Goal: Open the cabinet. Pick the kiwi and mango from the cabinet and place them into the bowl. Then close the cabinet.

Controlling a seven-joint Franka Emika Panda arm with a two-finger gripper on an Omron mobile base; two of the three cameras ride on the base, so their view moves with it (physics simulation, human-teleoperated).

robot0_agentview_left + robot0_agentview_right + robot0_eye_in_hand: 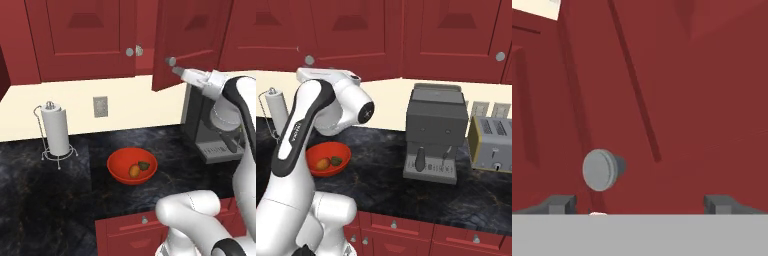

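Note:
The dark red cabinet [85, 35] has its right door [192, 40] swung partly out, with a round silver knob [170, 61] at the door's free edge. My gripper [178, 71] hovers just below and right of that knob, open and holding nothing. In the hand view the knob [602, 169] sits close ahead, left of centre, with the fingertips [559, 204] spread wide on either side of my gripper [642, 206]. On the dark counter stands the orange-red bowl [120, 172] [316, 150]. It holds the mango [134, 170] [322, 163] and the kiwi [144, 165] [336, 161].
A paper-towel stand [56, 131] stands left of the bowl. A grey coffee machine [433, 132] sits on the counter under the open door, and a toaster [492, 142] is to its right. Red drawers [135, 230] line the counter front. A wall outlet [100, 106] is behind the bowl.

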